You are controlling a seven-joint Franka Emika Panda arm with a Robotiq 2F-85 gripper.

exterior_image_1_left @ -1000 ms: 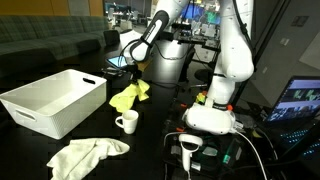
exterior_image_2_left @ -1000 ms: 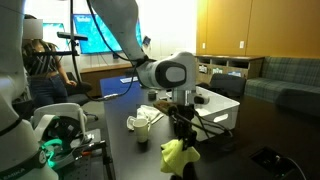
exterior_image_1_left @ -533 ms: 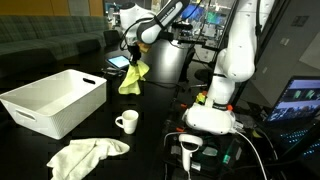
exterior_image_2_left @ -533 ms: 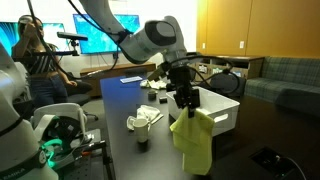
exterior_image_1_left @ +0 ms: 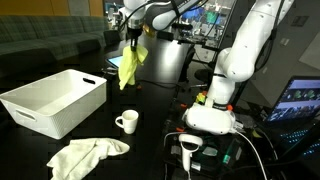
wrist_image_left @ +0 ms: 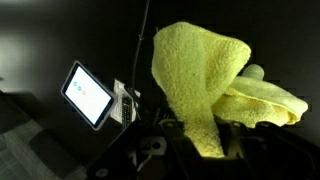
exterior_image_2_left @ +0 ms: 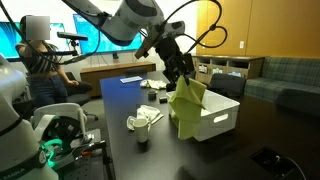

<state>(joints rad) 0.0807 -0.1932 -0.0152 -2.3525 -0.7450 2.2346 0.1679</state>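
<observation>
My gripper [exterior_image_1_left: 131, 42] is shut on a yellow-green cloth [exterior_image_1_left: 129, 66] and holds it high above the dark table, so the cloth hangs down freely. In an exterior view the gripper [exterior_image_2_left: 179, 78] holds the cloth [exterior_image_2_left: 186, 107] beside the white bin [exterior_image_2_left: 218, 115]. In the wrist view the cloth [wrist_image_left: 200, 80] fills the middle and runs down between the jaws [wrist_image_left: 196, 150]. The white bin [exterior_image_1_left: 55, 100] stands on the table, to the left of and below the hanging cloth.
A white mug [exterior_image_1_left: 127, 122] stands on the table near a crumpled pale cloth [exterior_image_1_left: 85, 155]; that cloth also shows in an exterior view [exterior_image_2_left: 144, 118]. A small screen device [wrist_image_left: 92, 95] lies on the table. The robot base [exterior_image_1_left: 213, 112] stands at the right.
The gripper has lifted the yellow-green cloth higher up into the air, and has moved it away from the mug.
</observation>
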